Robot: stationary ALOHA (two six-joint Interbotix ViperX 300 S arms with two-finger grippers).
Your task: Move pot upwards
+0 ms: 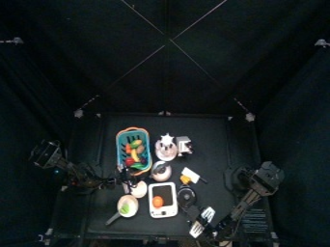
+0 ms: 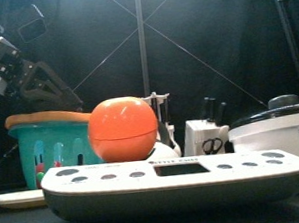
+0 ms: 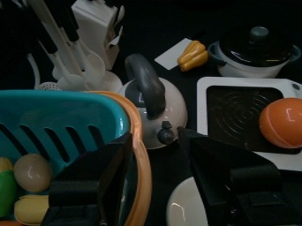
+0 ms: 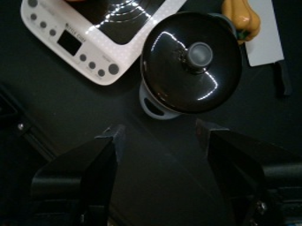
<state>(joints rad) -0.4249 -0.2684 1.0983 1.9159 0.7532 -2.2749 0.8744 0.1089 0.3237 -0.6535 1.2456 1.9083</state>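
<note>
The pot point(image 4: 189, 64) is white with a black domed lid and knob. It stands beside the white toy cooktop, with a side handle pointing at my right gripper point(image 4: 165, 177). That gripper hovers short of the pot, open, with nothing between its jaws. From above, the pot point(image 1: 190, 196) sits near the table's front right and the right gripper point(image 1: 202, 226) is just in front of it. At table height the pot point(image 2: 282, 130) stands at the right. My left gripper point(image 3: 165, 177) is open between the teal basket point(image 3: 59, 132) and a white plate point(image 3: 200, 205), far from the pot point(image 3: 253, 53).
An orange point(image 2: 123, 129) lies on the cooktop point(image 2: 173, 181). A white kettle point(image 3: 160, 93), a rack of utensils point(image 3: 88, 40) and a white-bladed cleaver with a yellow pepper point(image 4: 242, 13) crowd the table behind and beside the pot. The cleaver's handle point(image 4: 283, 84) is black.
</note>
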